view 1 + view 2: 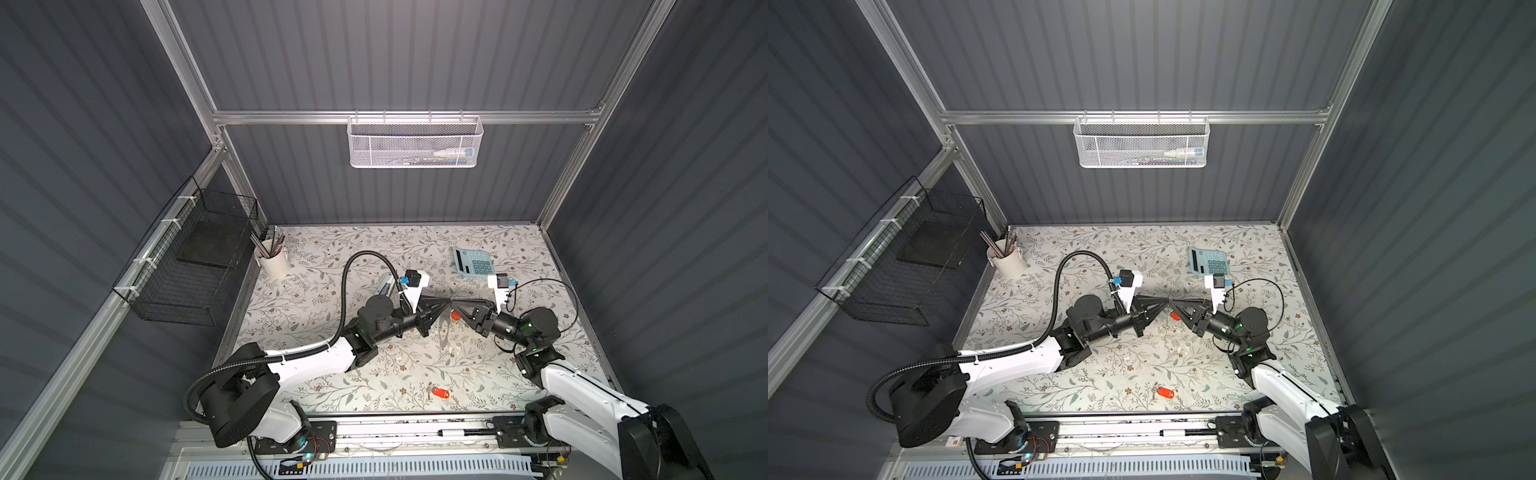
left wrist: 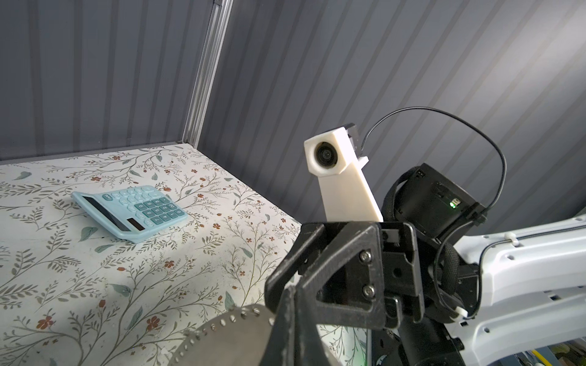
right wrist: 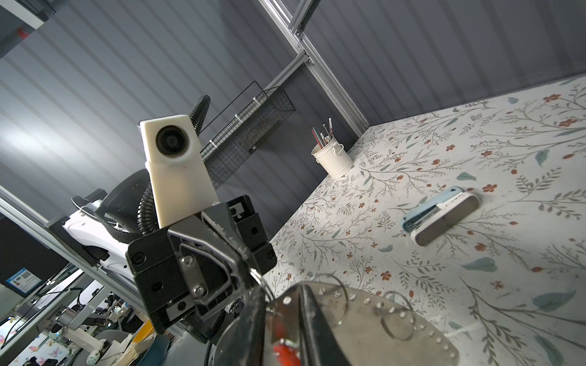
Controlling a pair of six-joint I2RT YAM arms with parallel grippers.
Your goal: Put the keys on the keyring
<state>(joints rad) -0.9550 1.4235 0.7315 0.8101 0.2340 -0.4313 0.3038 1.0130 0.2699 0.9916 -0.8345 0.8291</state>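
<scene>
Left gripper (image 1: pixel 445 302) is pressed together on the keyring (image 2: pixel 222 339) rim, raised mid-table, tip to tip with the right gripper (image 1: pixel 456 304), whose grip I cannot tell. A red key (image 1: pixel 456 316) shows just beneath it. The second key (image 1: pixel 440 392) lies close to the table (image 1: pixel 307 299) near edge, long axis left-right, well apart from both arms. The calculator (image 1: pixel 471 262) lettering is too small to read.

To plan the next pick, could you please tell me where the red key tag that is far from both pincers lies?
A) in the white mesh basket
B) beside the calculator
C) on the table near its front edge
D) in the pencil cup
C: in both top views the red key tag lies alone on the floral table, close to its front edge.
</scene>
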